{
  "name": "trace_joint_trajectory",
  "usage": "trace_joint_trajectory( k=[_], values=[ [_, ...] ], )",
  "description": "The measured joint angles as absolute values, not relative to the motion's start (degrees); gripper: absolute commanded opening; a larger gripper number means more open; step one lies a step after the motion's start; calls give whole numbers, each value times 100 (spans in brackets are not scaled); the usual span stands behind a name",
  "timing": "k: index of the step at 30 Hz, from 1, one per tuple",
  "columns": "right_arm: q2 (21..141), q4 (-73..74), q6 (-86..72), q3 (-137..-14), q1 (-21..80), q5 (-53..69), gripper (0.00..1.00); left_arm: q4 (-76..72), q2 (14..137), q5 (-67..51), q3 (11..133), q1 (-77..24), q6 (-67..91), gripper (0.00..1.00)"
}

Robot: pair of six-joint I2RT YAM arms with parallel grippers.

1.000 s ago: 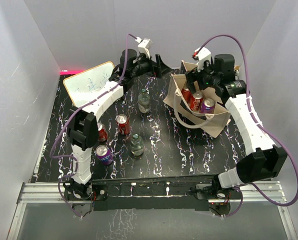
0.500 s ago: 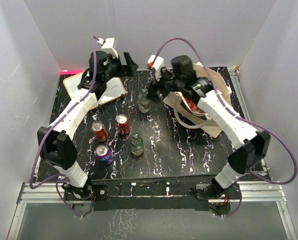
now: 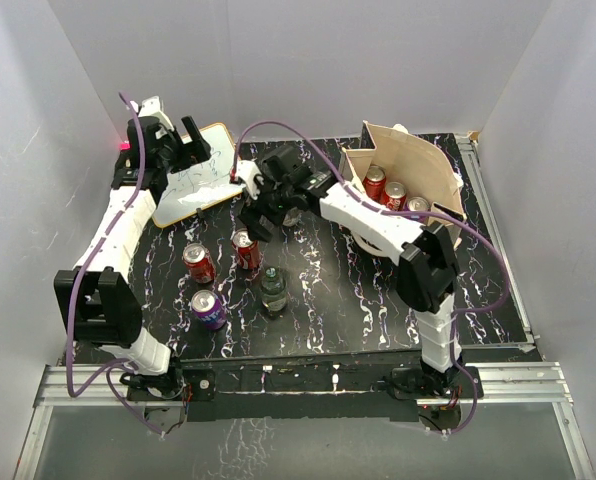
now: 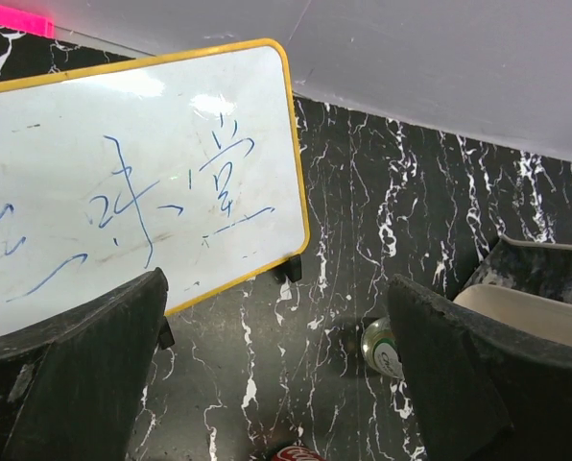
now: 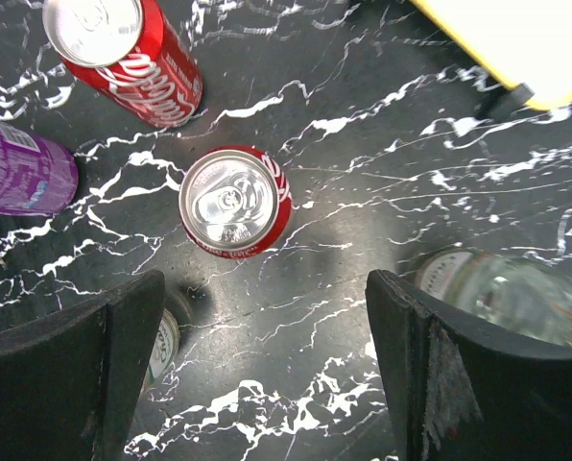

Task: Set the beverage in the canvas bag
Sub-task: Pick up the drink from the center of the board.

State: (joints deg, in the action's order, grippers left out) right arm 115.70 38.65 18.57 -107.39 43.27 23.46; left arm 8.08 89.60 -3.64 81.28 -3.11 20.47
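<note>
Fingers apart, the right end effector [image 5: 265, 293] hangs directly above the upright red can [image 5: 234, 202], nearer than the left end effector [image 4: 276, 288], likewise spread.

Three cans [image 3: 394, 194] stand in the canvas bag [image 3: 416, 163] at right; the whiteboard [image 3: 198, 172] lies far left.
</note>
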Motion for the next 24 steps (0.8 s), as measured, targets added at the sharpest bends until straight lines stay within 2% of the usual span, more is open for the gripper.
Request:
trace_joint_trajectory(
  k=[13, 24],
  values=[
    [12359, 4058, 2032, -11161, 4668, 2110, 95, 819, 8744, -648, 8036, -47, 2287, 97],
    [12790, 4058, 2060, -11209, 4779, 2220, 83, 694, 8744, -805, 7865, -8, 2342, 97]
  ],
)
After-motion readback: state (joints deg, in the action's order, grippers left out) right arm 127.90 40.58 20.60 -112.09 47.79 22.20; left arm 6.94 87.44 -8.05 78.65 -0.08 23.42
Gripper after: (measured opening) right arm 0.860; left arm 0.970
